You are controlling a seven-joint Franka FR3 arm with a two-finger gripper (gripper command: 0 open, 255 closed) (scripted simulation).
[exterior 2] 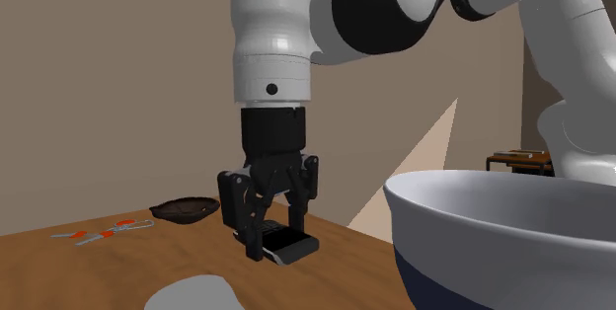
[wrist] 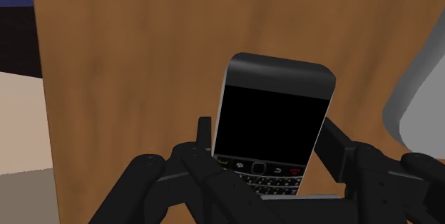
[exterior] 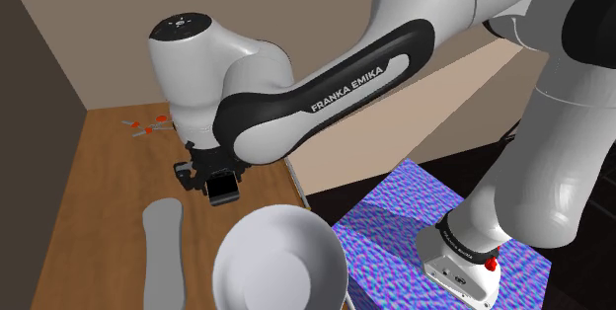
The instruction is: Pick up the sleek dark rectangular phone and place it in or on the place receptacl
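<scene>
My pincer is clamped on the phone at its keypad end, just above the surface, near the edge by the bowl. Gripped so far off-centre, it may pivot and slip.

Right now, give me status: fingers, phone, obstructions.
Fingers shut on the phone, keypad end. Phone tilted over the wooden table. White bowl and grey flat object nearby, neither touching the phone.
</scene>
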